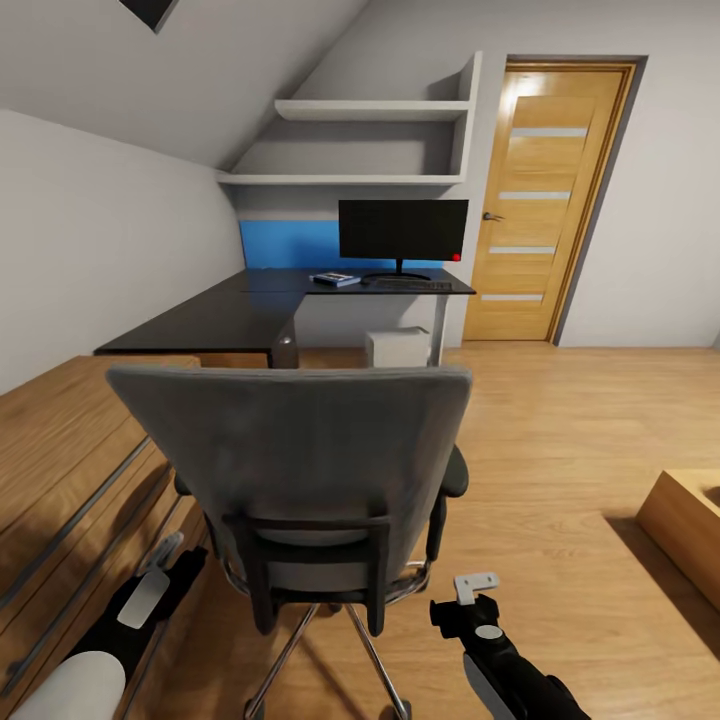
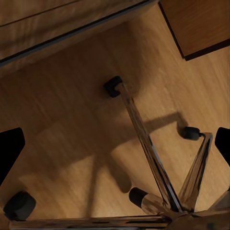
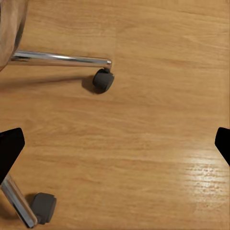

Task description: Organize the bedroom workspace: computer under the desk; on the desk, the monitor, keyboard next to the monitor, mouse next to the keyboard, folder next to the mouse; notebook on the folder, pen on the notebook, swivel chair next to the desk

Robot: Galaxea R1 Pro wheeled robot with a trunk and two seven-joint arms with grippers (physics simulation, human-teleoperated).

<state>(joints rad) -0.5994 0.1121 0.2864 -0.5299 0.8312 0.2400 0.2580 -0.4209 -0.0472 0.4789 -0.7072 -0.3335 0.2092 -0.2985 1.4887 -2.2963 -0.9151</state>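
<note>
The grey swivel chair (image 1: 300, 460) stands right in front of me with its back to me, and the backrest hides its seat. Beyond it is the black L-shaped desk (image 1: 220, 320). On its far end stand the monitor (image 1: 402, 230) and, in front of it, the keyboard (image 1: 408, 285). A flat blue folder (image 1: 335, 279) with something dark on top lies to their left. The mouse and pen are too small to make out. The white computer (image 1: 398, 347) sits under the desk. My left gripper (image 1: 158, 572) and right gripper (image 1: 470, 600) hang open beside the chrome chair base (image 2: 153, 163), holding nothing.
Low wooden furniture (image 1: 70, 470) runs along the left, close to my left arm. A wooden box (image 1: 690, 530) sits at the right edge. Bare wood floor (image 1: 560, 430) stretches to the right of the chair, up to a closed door (image 1: 545, 200). Chair casters (image 3: 103, 79) are near my right gripper.
</note>
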